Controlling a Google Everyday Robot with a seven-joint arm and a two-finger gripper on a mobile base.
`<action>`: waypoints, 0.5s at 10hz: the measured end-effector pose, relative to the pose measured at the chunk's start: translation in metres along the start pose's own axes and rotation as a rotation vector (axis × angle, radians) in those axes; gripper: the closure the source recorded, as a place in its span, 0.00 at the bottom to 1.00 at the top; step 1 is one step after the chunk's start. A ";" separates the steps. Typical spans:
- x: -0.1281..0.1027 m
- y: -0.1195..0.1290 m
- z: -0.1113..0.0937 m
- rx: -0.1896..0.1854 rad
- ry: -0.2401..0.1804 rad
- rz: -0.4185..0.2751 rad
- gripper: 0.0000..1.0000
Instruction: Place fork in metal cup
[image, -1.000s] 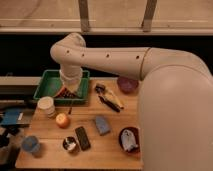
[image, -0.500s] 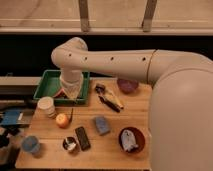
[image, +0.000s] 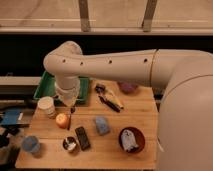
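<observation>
White robot arm (image: 125, 62), largest item, reaching from the right edge across the upper table; its body fills the right side and is cut off by the frame.

Wooden table (image: 112, 150): front edge runs along the bottom of the view, left front corner near the light-blue cup (image: 30, 144). Open board lies along the front between the black remote-like bar (image: 82, 137) and the red bowl (image: 131, 139), and in the middle right.

Green tray (image: 47, 85) at the back left, largely hidden by the arm's wrist.

Red bowl, front right, holding a whitish object, hard to identify.

White ribbed cup (image: 47, 106) near the left edge; orange (image: 62, 120) just beside it.

Blue-grey block (image: 102, 125) at centre.

Dark-handled tool (image: 107, 102) with a yellowish item, back centre; purple object (image: 128, 87) behind, partly covered by the arm.

Metal cup (image: 70, 144), front left, touching or just beside the bar.

Gripper (image: 71, 109), pointing down between tray and orange, fingers together, apparently clamped on the fork (image: 70, 119), a thin sliver hanging beside the orange, above and behind the metal cup.
</observation>
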 end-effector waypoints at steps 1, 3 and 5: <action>0.004 0.006 0.000 -0.002 0.006 0.001 1.00; 0.009 0.013 0.002 -0.013 0.014 0.008 1.00; 0.015 0.017 0.005 -0.045 0.014 0.028 1.00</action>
